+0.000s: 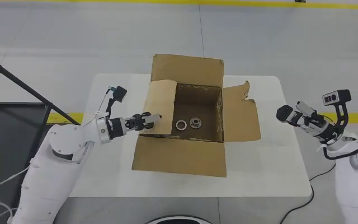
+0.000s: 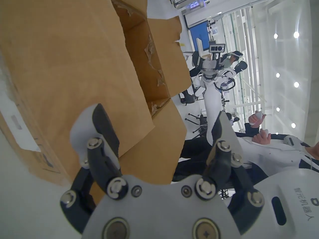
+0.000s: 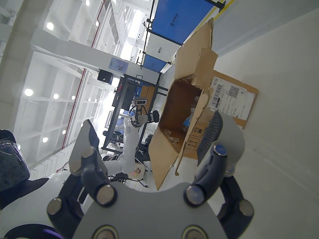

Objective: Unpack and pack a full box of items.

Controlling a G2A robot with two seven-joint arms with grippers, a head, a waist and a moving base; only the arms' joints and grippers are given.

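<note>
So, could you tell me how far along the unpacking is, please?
Done: the box stands open. In hand: the left end effector, open, is at a side flap. Left: two round items lie inside; the right end effector is open, apart from the box.

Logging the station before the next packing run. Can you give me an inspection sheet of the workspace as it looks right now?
Surface: white table, with the box standing at its middle.
Job's things: cardboard box, flaps open, right flap torn at its edge; two round parts side by side on the box floor.
Clutter: nothing seen.
Grippers: left gripper open, at the box's left flap; right gripper open, off to the box's right and apart from it.
Cables: black cable on the floor past the table's right edge.
Surroundings: grey floor with a yellow line; black frame at the left.
</note>
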